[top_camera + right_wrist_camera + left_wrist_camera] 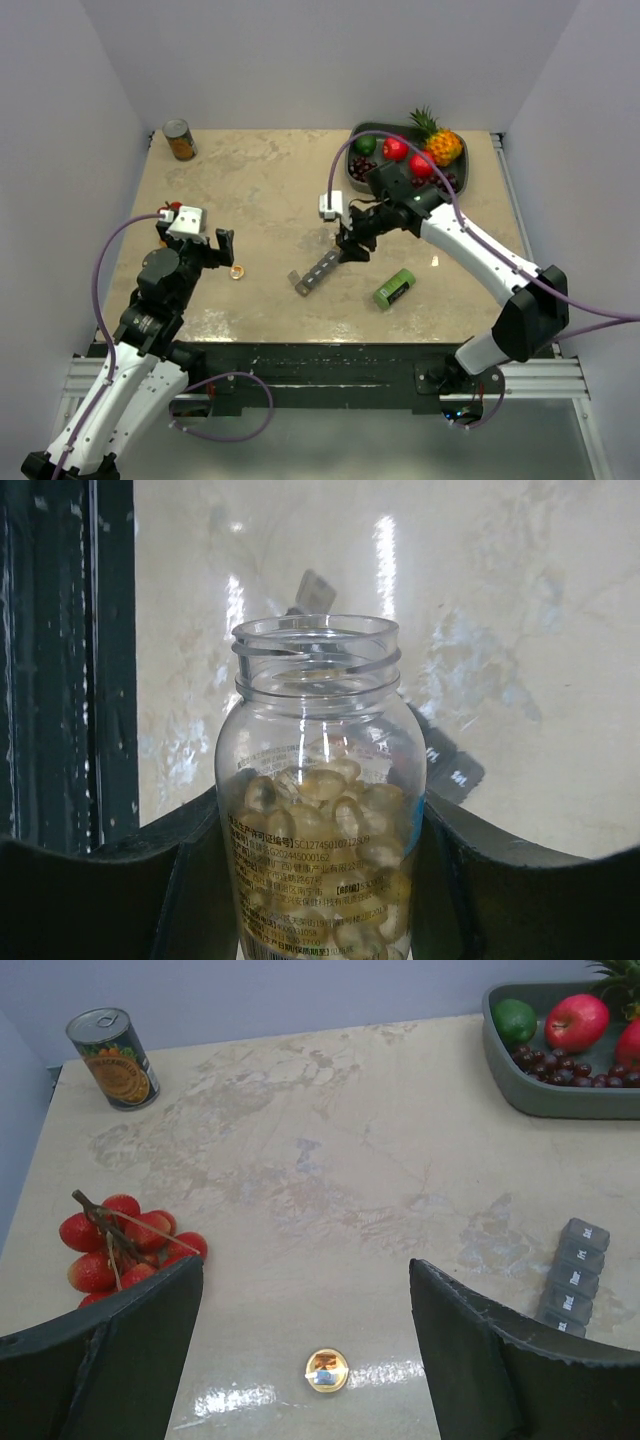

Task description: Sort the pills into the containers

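My right gripper (348, 250) is shut on a small clear bottle (318, 730) with its threaded mouth uncapped. Yellowish-amber pills (335, 805) fill its lower half. In the right wrist view the bottle stands between both dark fingers (130, 890), over the table. The containers, a grey strip of lidded compartments (318, 272), lie just beyond and below the bottle, partly hidden behind it (447, 762). My left gripper (310, 1350) hangs open above the table, nothing between its fingers. A small gold cap (326, 1370) lies on the table below it. The strip's end (574, 1278) shows to the right.
A dark tray (357, 172) of fruit sits at the back right. A green cylinder (394, 288) lies right of the strip. A tin can (179, 140) stands at the back left. A bunch of red cherry tomatoes (120, 1245) lies by my left finger.
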Controlling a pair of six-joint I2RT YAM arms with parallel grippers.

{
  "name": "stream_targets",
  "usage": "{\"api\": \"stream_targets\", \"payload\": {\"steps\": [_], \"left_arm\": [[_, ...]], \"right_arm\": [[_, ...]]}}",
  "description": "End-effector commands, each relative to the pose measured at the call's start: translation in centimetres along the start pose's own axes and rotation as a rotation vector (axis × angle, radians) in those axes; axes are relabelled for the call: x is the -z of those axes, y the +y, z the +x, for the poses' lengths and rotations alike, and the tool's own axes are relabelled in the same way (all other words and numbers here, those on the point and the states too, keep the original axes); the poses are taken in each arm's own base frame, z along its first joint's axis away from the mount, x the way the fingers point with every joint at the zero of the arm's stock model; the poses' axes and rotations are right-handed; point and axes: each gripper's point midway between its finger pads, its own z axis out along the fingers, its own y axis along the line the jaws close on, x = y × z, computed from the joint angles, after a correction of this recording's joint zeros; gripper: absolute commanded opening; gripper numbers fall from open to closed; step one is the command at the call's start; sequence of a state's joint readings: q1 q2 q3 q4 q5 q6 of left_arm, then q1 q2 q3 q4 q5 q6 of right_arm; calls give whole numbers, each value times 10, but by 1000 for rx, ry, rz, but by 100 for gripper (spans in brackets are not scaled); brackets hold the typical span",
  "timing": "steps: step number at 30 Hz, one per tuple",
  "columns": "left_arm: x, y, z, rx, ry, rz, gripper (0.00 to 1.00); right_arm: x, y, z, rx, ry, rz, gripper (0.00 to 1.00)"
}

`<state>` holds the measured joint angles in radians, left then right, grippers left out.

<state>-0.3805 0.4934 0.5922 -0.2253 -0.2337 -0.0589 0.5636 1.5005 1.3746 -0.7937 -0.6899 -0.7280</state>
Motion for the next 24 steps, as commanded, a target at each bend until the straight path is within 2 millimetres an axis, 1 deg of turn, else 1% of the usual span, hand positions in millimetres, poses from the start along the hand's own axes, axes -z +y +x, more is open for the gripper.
{"api": "stream_targets", "payload": {"steps": [1, 2, 6, 7, 8, 9, 14, 22, 24], "left_arm": [[-1, -2, -15, -6, -56, 14, 88], [0, -2, -14, -6, -56, 14, 88], [1, -2, -16, -6, -63, 16, 88], [1, -2, -17, -5, -66, 16, 88], [1, -2, -17, -6, -68, 17, 88], [2, -2, -18, -6, -69, 17, 88], [3, -2, -20, -6, -78, 20, 88], [3, -3, -20, -4, -81, 27, 88], [4, -2, -21, -6, -83, 25, 88]], "right_arm": [[-15, 11, 30, 89, 165, -6, 4], [-17, 14, 34, 87, 180, -25, 4], [-39, 28, 47, 76, 204, -125, 4], [-42, 28, 52, 80, 228, -126, 4], [-50, 29, 60, 68, 253, -142, 4], [-54, 31, 63, 72, 272, -150, 4], [-72, 30, 82, 57, 371, -150, 4], [-96, 34, 100, 61, 486, -158, 4], [-99, 34, 101, 64, 500, -163, 4]]}}
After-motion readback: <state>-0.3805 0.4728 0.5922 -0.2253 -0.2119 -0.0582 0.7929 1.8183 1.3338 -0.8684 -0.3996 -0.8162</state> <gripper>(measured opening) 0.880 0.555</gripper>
